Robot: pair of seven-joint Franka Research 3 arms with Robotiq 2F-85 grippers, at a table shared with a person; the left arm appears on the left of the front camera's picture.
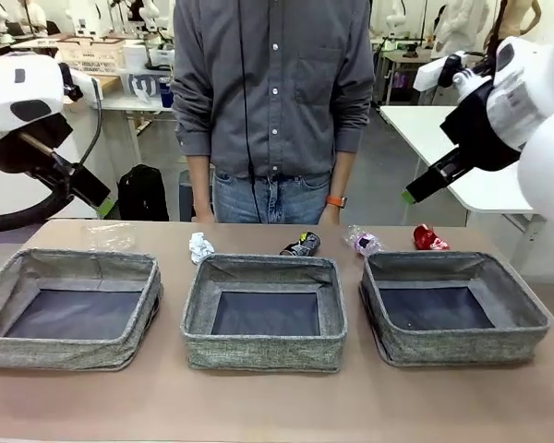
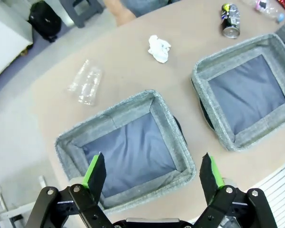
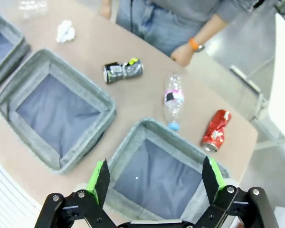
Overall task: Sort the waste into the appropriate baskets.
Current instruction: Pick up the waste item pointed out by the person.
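Three grey fabric baskets stand in a row: left (image 1: 65, 351), middle (image 1: 263, 353), right (image 1: 462, 346). Behind them on the table lie a clear plastic cup (image 1: 111, 235), a crumpled paper ball (image 1: 201, 246), a crushed black can (image 1: 301, 245), a clear bottle (image 1: 363, 242) and a crushed red can (image 1: 429, 239). My left gripper (image 1: 102, 205) hangs open high over the left basket (image 2: 168, 130), nothing between its fingers. My right gripper (image 1: 413, 194) is open too, high above the right basket (image 3: 133, 137). The right wrist view takes in the black can (image 3: 122, 70), bottle (image 3: 173, 100) and red can (image 3: 216, 130).
A person in a grey shirt stands at the far edge, one hand (image 3: 183, 54) near the table behind the bottle. All three baskets have nothing in them. Bare table runs in front of the baskets. A white table (image 1: 480, 185) stands off to the right.
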